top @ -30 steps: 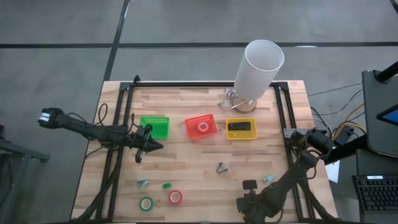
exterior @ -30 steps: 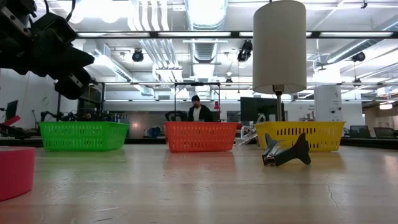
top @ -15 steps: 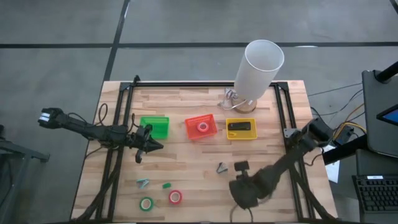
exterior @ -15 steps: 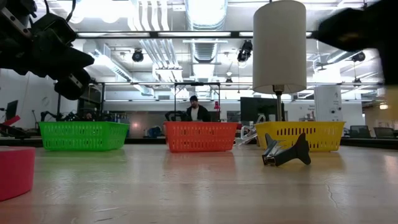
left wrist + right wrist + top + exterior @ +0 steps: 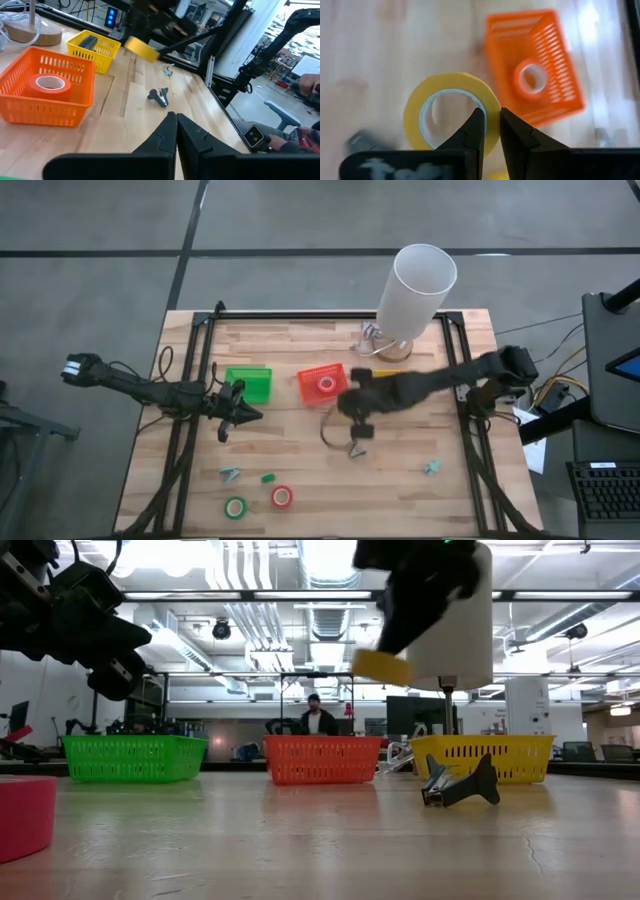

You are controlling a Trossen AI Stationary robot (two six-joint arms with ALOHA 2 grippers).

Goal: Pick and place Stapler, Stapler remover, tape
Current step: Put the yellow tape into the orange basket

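Carrying a yellow roll of tape (image 5: 451,112) toward the orange bin (image 5: 323,384) is judged to be the step in hand. The roll is pinched through its rim by the right gripper (image 5: 487,125), one finger inside the ring and one outside, and is held clear above the table (image 5: 300,450). The right arm is stretched from the table's right edge across toward the centre, its gripper (image 5: 358,408) just beside the orange bin, where another tape roll (image 5: 326,384) already lies. The stapler (image 5: 387,383) is seen in the yellow bin (image 5: 402,399). For the next move, the roll would need to be brought over the bin's opening before the fingers are spread. The left gripper (image 5: 240,414) is kept near the green bin (image 5: 250,385), its fingers pressed together, empty. Green tape (image 5: 235,507) and red tape (image 5: 282,497) lie at the near edge.
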